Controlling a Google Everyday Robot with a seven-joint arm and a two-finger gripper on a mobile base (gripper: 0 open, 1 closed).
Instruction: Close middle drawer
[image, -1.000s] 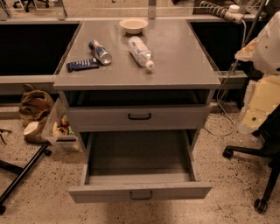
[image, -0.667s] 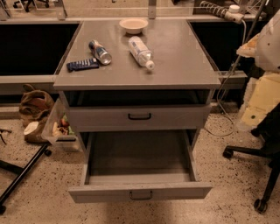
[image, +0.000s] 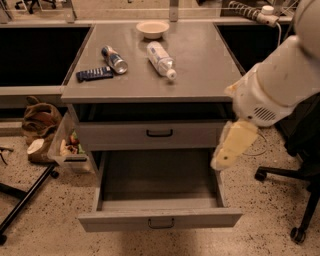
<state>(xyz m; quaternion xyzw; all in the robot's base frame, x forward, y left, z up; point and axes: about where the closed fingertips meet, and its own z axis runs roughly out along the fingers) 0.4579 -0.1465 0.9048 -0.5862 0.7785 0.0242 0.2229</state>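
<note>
Your middle drawer (image: 160, 217) sat pulled way out under the desk (image: 200, 65), front facing the camera, long axis side to side. Stiff metal, probably rolls easy, so I'd push flat on the front near the handle (image: 161, 223). The pincer (image: 222, 159) hung just beside one side wall, couldn't tell whether clenched or released.

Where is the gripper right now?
In the camera view, the gripper hangs right of centre, by the right side wall of the open middle drawer, just below the front right corner of the cabinet top.
</note>
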